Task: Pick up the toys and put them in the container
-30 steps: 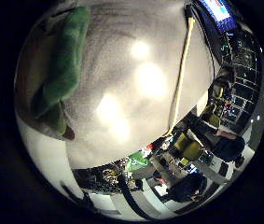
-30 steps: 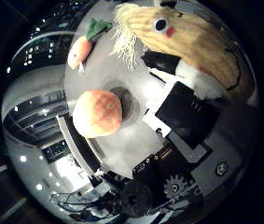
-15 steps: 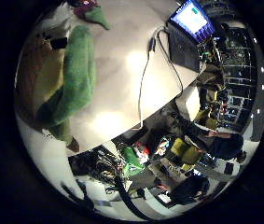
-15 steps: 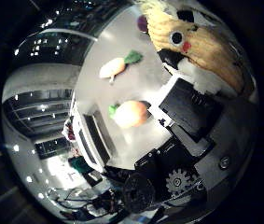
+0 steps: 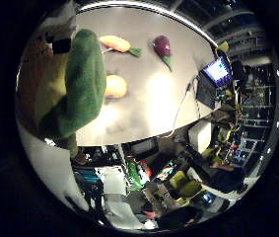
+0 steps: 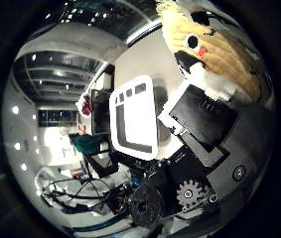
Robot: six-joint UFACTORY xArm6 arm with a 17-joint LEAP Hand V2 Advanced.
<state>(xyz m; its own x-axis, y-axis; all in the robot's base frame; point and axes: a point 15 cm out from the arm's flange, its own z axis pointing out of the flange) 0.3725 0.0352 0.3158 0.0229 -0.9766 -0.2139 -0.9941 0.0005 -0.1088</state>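
Note:
My hand (image 6: 199, 124) is shut on a plush corn toy (image 6: 219, 49), yellow with a sewn face, held close against the palm. Its green husk (image 5: 80, 84) fills one side of the little finger view. The toy hangs well above the grey table (image 5: 149, 103). On that table lie a carrot toy (image 5: 115, 43), a round orange toy (image 5: 114, 86) and a purple eggplant toy (image 5: 162, 48). A white container (image 6: 132, 119) with a slotted rim stands on the table below the palm.
An open laptop (image 5: 217, 71) sits at the table's far corner with a cable running along the edge. Beyond the table are chairs, shelves and lab clutter (image 5: 178, 177).
The hand has risen and turned with the corn toy still in it. The toys on the table look smaller, and the white container has come into the thumb side view.

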